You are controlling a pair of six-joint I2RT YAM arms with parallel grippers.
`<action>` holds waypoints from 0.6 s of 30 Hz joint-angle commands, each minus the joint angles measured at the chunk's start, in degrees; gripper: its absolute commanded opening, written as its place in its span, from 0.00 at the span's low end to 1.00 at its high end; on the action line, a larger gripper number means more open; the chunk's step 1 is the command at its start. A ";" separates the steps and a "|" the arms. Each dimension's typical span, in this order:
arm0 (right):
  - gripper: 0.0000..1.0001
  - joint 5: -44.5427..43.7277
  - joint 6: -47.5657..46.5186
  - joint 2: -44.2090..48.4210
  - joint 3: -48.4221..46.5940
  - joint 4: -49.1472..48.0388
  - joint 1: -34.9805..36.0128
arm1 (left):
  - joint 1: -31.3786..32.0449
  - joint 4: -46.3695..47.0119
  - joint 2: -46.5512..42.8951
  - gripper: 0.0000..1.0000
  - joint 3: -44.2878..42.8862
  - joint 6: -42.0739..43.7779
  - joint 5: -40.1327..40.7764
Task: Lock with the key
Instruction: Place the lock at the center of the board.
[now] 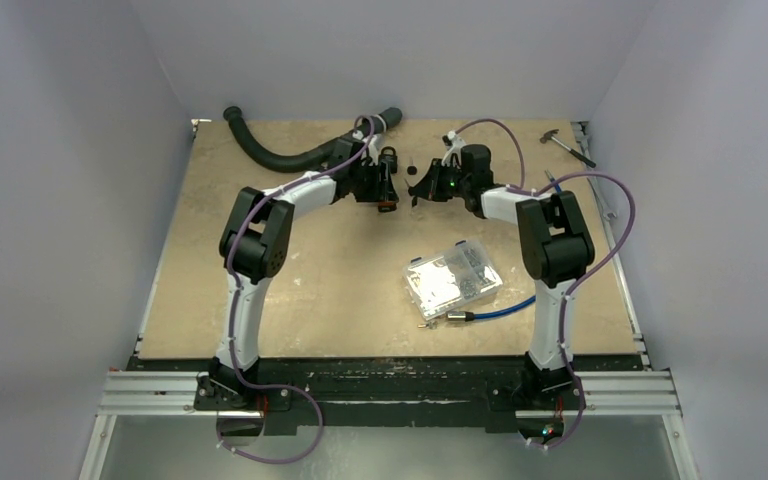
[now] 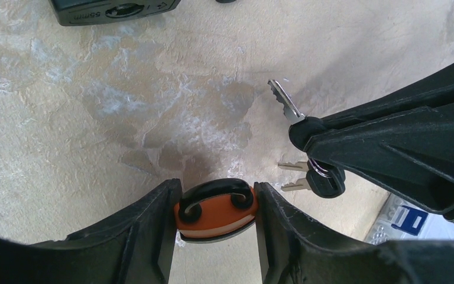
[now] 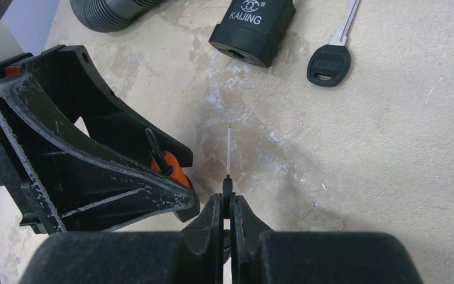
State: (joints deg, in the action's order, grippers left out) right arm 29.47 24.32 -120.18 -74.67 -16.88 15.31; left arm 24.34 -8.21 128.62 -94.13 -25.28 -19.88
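Two robot arms met over the far middle of a tan, mottled bench (image 1: 310,300) in a bid to lock with the key. Nearest the arm bases, a clear plastic parts box (image 1: 452,280) and a blue cable (image 1: 505,306) lay to the right, well apart from the work. Beyond them, the left end effector (image 2: 217,189) was clenched on a small orange-and-black lock (image 2: 213,212), gripping it by its two sides. Facing it, the right end effector (image 3: 227,202) pinched the black head of a silver key (image 2: 285,102). The blade pointed outward, clear of the lock, and two spare keys (image 2: 307,177) dangled from the ring. No camera showed the keyhole. To do the step well, the right arm would likely need to line the blade up with the keyway, push in straight, then turn while the left grip braced the body against the twist. Farther back lay a black block-shaped lock body marked KAIJING (image 3: 251,23), a loose black-headed key (image 3: 329,59), a black ribbed hose (image 1: 280,152) and a hammer (image 1: 568,142).
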 commanded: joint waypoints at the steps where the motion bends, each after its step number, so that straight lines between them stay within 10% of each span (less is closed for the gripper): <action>1: 0.09 -0.71 0.71 -1.31 -1.21 -1.48 -0.33 | 0.18 -2.46 1.63 0.51 -1.14 1.77 2.50; 14: 0.11 -0.71 1.70 -2.16 -1.50 -2.19 -0.53 | 0.27 -1.76 0.44 0.72 0.09 0.68 2.54; 18: 0.32 -0.47 2.23 -1.72 -1.88 -1.79 -0.63 | 0.14 -1.68 -1.11 0.83 0.24 0.99 2.94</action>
State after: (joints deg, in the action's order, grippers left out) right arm 29.50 25.78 -122.85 -74.67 -17.56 14.98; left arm 24.58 -7.22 128.92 -94.39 -24.91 -19.16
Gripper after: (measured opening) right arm 0.221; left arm 0.785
